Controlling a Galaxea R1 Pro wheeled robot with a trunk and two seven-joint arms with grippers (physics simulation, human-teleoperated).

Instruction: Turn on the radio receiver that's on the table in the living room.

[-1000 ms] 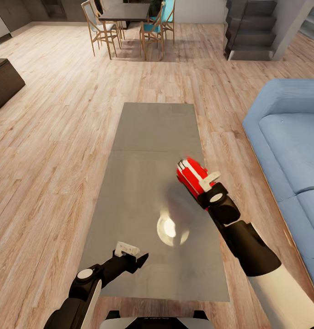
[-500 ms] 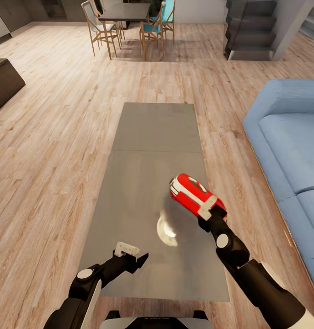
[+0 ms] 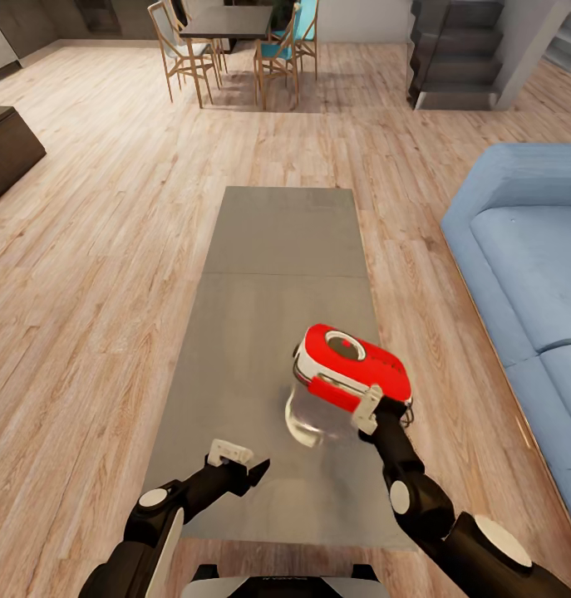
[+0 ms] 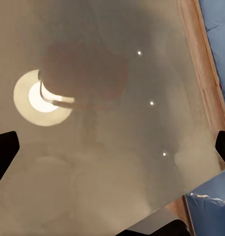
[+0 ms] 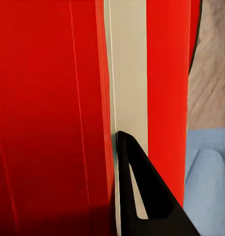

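**One radio held above the tabletop, two pincers in view**

Going left to right in the head view: one dark cabinet sits at about 10 o'clock on the light wood floor. At 7 o'clock the left pincer hovers over the near end of the tabletop, its fingers apart and holding nothing. In the left wrist view two dark fingertips stand wide at the picture's edges with the glossy tabletop between them, which carries a blurred red reflection and one bright round glare.

The single long grey-brown tabletop runs up the middle, with one seam across it. At 12 o'clock, far off, stands one dark dining table with four wooden chairs visible around it.

Just right of centre, at about 5 o'clock, the one radio receiver is tilted, its round dial facing upward, lifted over the tabletop's right side. The right pincer is clamped on its near edge. In the right wrist view one black finger lies against the red body and white trim band of the radio receiver.

At 3 o'clock sits one blue sofa, and at 1 o'clock one grey staircase.
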